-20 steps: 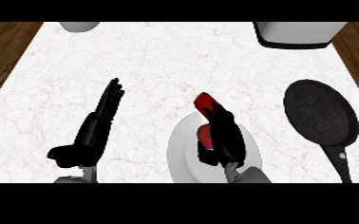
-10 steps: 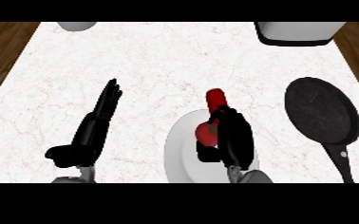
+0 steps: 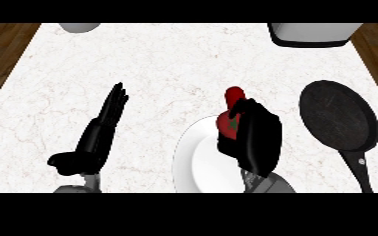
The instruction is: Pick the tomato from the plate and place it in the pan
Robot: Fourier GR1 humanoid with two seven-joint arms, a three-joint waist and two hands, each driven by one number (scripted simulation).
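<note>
Right hand point(image 3: 255, 137) wrapped around the tomato point(image 3: 227, 125), right over the plate's far edge.

Fingers are curled round it, so only bits of red poke out, plus a green stem patch. Can't tell if it's touching the white plate point(image 3: 193, 165) or hanging just above it. The black pan point(image 3: 336, 112) sits off to the right, apart from the hand, handle pointing toward the near edge. Left hand point(image 3: 96, 135) is resting at the left over the marble counter point(image 3: 170, 65), fingers straight, holding nothing. Grey pot point(image 3: 314, 34) in the far left corner.
</note>
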